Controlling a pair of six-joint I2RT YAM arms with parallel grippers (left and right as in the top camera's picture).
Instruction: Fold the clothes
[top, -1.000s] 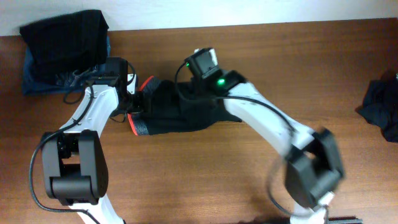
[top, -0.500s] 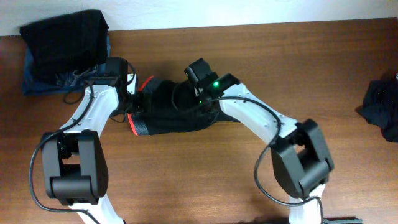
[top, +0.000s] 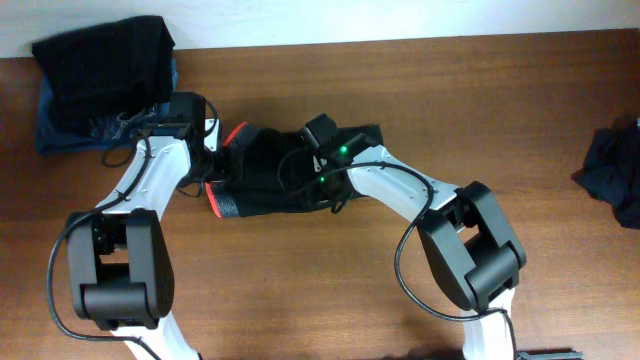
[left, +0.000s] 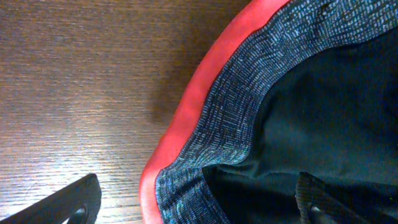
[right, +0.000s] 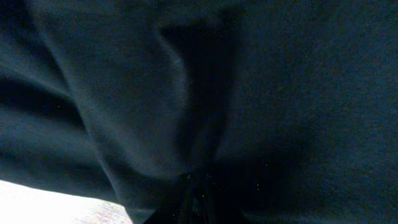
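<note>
Pinching black garment (top: 262, 172) folds: right tool (right: 189, 186) | left tool (left: 196, 200) gaping astride waistband (left: 231, 118) edge

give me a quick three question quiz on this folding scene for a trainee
1. True or false: the left gripper stands open over the grey waistband.
2. The right gripper is shut on: A the black garment; B a blue towel; C nothing.
3. Fill in: in the overhead view the folded pile lies at the table's top ___ corner.
Key: 1 true; 2 A; 3 left.
</note>
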